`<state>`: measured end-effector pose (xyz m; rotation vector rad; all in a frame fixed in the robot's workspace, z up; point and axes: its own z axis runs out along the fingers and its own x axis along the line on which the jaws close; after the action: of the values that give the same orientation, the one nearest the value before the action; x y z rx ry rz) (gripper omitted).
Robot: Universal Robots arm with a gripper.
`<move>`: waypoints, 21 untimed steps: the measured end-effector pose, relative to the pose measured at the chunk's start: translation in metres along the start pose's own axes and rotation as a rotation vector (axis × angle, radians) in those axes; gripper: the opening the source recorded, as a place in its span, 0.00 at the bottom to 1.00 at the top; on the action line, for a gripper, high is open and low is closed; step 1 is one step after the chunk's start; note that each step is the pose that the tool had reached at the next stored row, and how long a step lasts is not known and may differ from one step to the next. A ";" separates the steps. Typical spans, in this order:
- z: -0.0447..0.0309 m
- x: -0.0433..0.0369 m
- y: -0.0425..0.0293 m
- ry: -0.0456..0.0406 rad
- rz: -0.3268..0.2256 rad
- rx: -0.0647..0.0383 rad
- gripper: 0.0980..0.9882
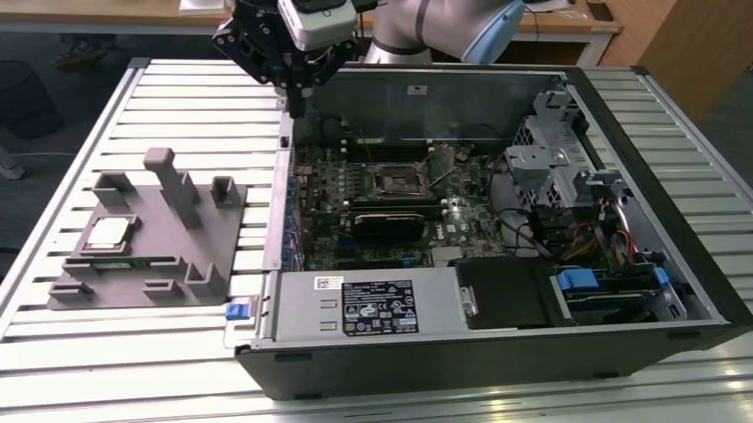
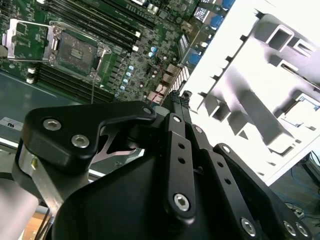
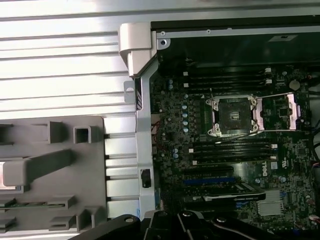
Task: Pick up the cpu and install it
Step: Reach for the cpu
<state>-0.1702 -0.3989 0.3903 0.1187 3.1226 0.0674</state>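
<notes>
My claw (image 1: 296,107) hangs pinched together, empty, over the case (image 1: 471,370) wall. The cpu (image 1: 108,233) lies flat on the grey holder (image 1: 176,257). I should grip its sides gently.

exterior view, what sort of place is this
Probably a robotics lab bench for computer assembly: an open computer case sits on a slatted metal table, a grey holder with the cpu lies beside it, and a robot arm reaches over.

Silvery cpu (image 1: 108,233), grey holder (image 1: 176,257), green motherboard (image 1: 316,220), black hand (image 1: 299,101), ribbed silver table (image 1: 176,97).
</notes>
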 end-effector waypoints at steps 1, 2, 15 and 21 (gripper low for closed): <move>0.0001 0.0008 -0.0001 0.0005 0.000 0.000 0.01; 0.0001 0.0015 -0.0001 0.0011 0.000 0.000 0.01; 0.0016 0.0119 -0.0010 0.0079 0.000 0.001 0.01; 0.0022 0.0170 -0.0014 0.0101 0.000 0.001 0.01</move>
<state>-0.1872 -0.3990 0.3878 0.1195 3.1328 0.0668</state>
